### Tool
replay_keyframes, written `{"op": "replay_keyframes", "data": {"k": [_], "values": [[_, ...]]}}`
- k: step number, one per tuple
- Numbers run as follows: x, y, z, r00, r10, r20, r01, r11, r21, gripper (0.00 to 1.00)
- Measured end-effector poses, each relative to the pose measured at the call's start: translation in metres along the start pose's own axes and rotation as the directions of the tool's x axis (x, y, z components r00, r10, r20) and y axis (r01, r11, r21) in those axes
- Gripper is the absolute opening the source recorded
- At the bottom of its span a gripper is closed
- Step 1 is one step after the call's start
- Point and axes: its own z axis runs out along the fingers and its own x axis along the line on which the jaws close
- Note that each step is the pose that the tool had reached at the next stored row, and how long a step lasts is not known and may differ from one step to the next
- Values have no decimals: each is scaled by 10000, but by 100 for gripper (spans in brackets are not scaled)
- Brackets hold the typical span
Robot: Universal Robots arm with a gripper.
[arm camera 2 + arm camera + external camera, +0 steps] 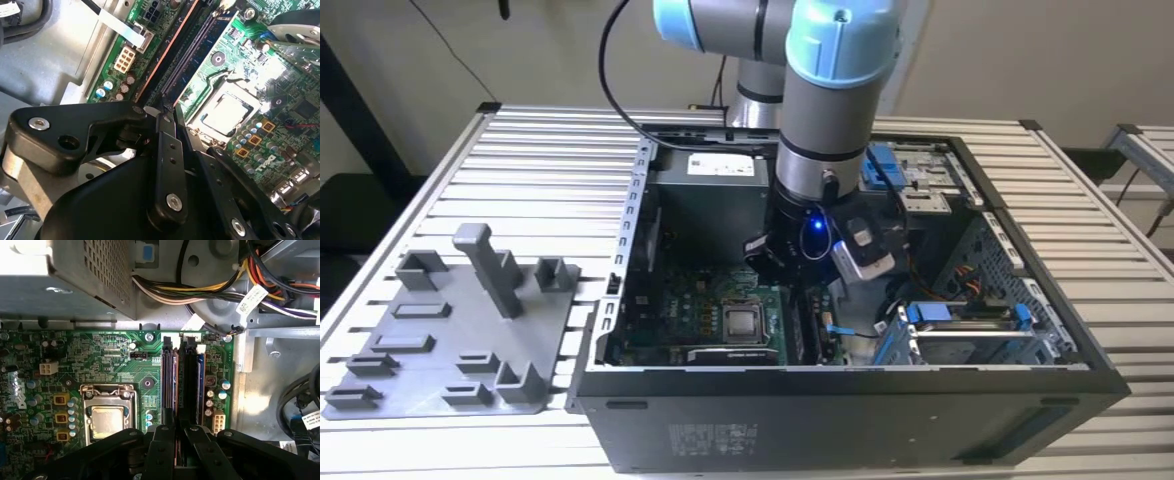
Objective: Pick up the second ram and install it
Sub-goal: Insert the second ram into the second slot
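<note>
A slatted metal desk (547, 150) carries an open computer case (854, 400) and, to the exterior view's left, a grey plastic tray (440, 350) with upright posts. The arm (834, 100) reaches down into the case over the green motherboard (100, 355), beside its square silver chip (106, 421). The hand (179, 440) sits low over the memory slots (172, 380), its fingers (162, 450) drawn close together on the top edge of the second ram (180, 382), which stands on edge in a slot, with a blue stick (200, 385) seated just beside it.
</note>
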Motion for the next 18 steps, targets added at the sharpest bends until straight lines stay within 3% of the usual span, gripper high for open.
{"op": "replay_keyframes", "data": {"k": [18], "values": [[1, -4, 18, 10000, 44, -2, -44, 10000, -1, 14]]}}
